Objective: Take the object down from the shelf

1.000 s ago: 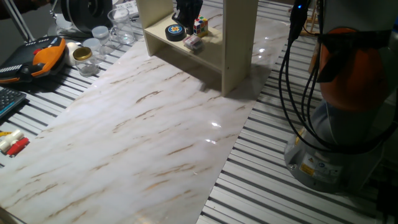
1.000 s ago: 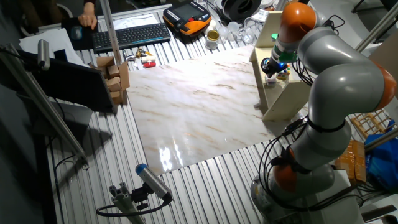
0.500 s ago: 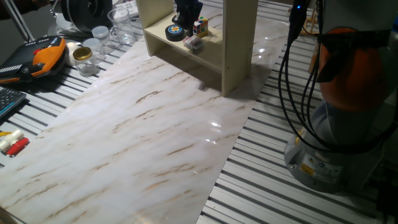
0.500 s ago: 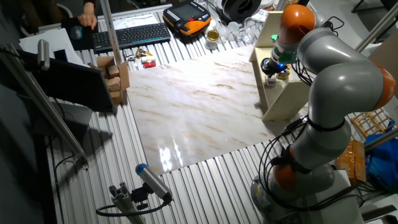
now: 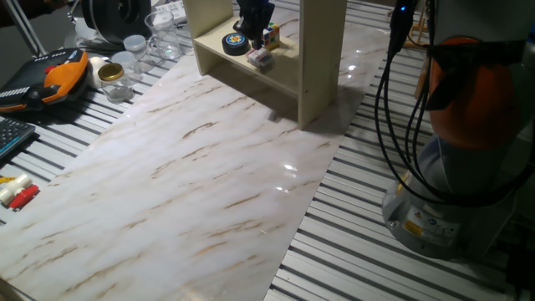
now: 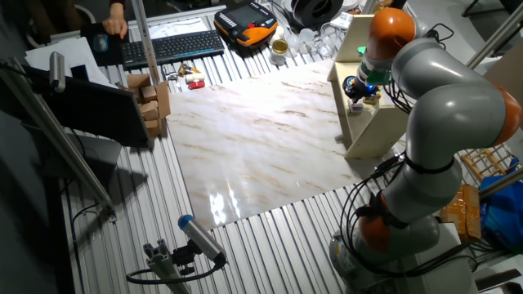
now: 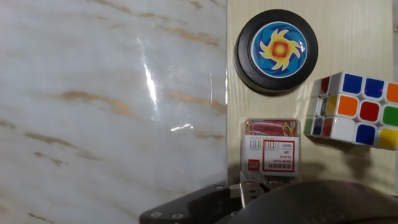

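Observation:
The pale beige shelf [image 5: 251,73] stands at the far end of the marble table, with an upright side panel [image 5: 322,58]. On its board lie a black disc with a blue and orange sun [image 5: 235,42], a Rubik's cube [image 5: 271,35] and a small box of coloured paper clips [image 5: 258,57]. My gripper [image 5: 253,21] hangs just above them, over the board. In the hand view the disc [image 7: 277,50], the cube [image 7: 354,109] and the clip box [image 7: 271,146] lie on the board [image 7: 339,31]. The gripper's dark body [image 7: 261,202] fills the bottom edge, with its jaw tips showing.
The marble tabletop [image 5: 201,176] stretches in front of the shelf. Jars and glassware [image 5: 138,50], an orange and black tool [image 5: 58,75] and a red and white item [image 5: 17,194] lie at the left. The arm's base [image 5: 468,167] and cables [image 5: 389,92] stand at the right.
The gripper has shifted slightly to the right above the shelf board, now hiding part of the cube. The items on the shelf have not moved.

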Tool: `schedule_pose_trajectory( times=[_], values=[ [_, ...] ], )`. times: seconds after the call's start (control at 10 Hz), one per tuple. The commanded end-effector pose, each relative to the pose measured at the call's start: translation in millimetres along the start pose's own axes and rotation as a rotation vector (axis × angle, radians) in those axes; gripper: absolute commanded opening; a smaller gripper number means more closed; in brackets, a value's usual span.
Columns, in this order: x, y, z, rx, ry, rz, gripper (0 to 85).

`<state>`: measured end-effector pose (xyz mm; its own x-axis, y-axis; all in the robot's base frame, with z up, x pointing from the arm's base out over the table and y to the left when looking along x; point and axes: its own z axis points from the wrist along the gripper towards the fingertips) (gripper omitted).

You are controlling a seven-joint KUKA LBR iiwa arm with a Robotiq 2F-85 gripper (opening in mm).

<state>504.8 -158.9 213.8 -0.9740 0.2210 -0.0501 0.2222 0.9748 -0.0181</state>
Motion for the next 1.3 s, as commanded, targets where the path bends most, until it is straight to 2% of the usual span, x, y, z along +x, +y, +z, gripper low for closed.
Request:
schedule_pose_trajectory(
  times=[0.0, 0.1, 0.2, 0.4, 0.6, 0.7, 0.9, 1.0, 1.1, 1.2],
  values=[
    [0.0, -0.2, 0.0, 0.002, -0.005, 0.005, 0.0],
    [0.0, -0.2, 0.0, 0.011, -0.007, 0.009, 0.0],
    [0.0, -0.2, 0.0, 0.008, -0.007, 0.014, 0.0],
    [0.0, -0.2, 0.0, 0.019, 0.017, 0.032, 0.0],
    [0.0, -0.2, 0.0, 0.023, 0.030, 0.028, 0.0],
    [0.0, -0.2, 0.0, 0.001, 0.025, 0.005, 0.0],
    [-4.4, -5.4, -3.3, 0.002, 0.037, -0.021, 0.0],
    [-7.1, -9.8, -4.9, -0.010, 0.048, -0.028, 0.0],
    [-5.8, -11.0, -4.9, -0.010, 0.046, -0.025, 0.0],
    [-5.0, -12.7, -4.7, 0.006, 0.028, -0.018, 0.0]
  ],
)
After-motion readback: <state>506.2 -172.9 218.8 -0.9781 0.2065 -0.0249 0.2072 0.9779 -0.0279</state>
